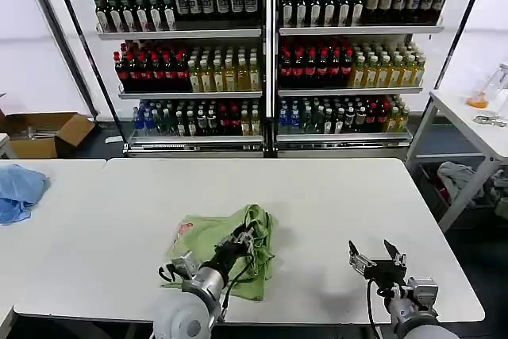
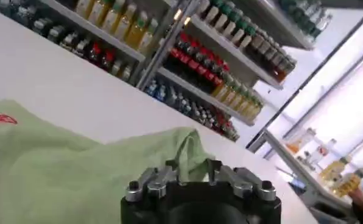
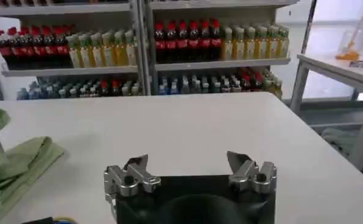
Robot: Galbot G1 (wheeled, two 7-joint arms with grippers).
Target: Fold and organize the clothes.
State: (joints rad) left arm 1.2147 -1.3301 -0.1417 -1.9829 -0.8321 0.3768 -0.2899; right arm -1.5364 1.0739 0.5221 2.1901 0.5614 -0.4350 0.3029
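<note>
The light green shirt [image 1: 214, 245] lies crumpled near the front of the white table [image 1: 333, 196], its red-and-white print [image 1: 184, 230] showing at one edge. My left gripper [image 1: 248, 237] rests over the shirt's right part. In the left wrist view a raised fold of the shirt [image 2: 59, 170] stands between the left gripper's [image 2: 192, 164] narrow-set fingers, which are shut on it. My right gripper [image 1: 373, 253] hovers open to the right of the shirt above bare table, nothing between its fingers [image 3: 136, 163]. The shirt's edge [image 3: 11, 161] shows off to its side.
A light blue cloth [image 1: 19, 190] lies on the neighbouring table at far left. Shelves of bottles [image 1: 262, 61] stand behind the table. A cardboard box [image 1: 48, 132] sits on the floor at left. A side table [image 1: 476, 121] stands at right.
</note>
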